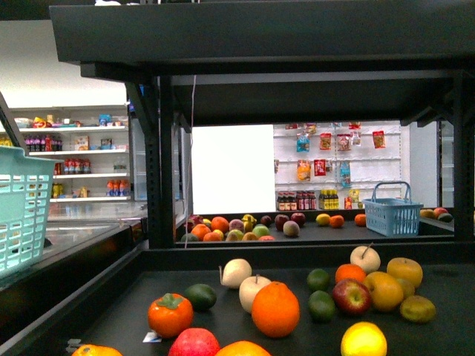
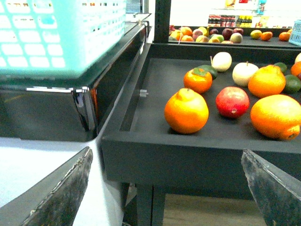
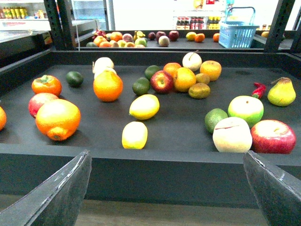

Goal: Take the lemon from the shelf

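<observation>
Two yellow lemons lie on the shelf's black tray [image 3: 178, 125] in the right wrist view, the nearer lemon [image 3: 134, 134] close to the front rim and a second lemon [image 3: 144, 106] just behind it. The front view shows one lemon [image 1: 364, 340] at the tray's near right. My right gripper [image 3: 167, 154] is open, in front of and slightly below the tray's front rim, with nothing between its fingers. My left gripper [image 2: 165, 151] is also open and empty, facing the tray's front left corner [image 2: 113, 139]. Neither gripper shows in the front view.
Oranges [image 3: 107, 85], apples [image 3: 273, 136], limes [image 3: 140, 86], a pear [image 3: 281, 92] and other fruit crowd the tray. A teal basket [image 1: 22, 208] sits on a counter to the left. The shelf's upper tier [image 1: 260, 37] hangs overhead. A blue basket [image 1: 393, 208] stands on the far rack.
</observation>
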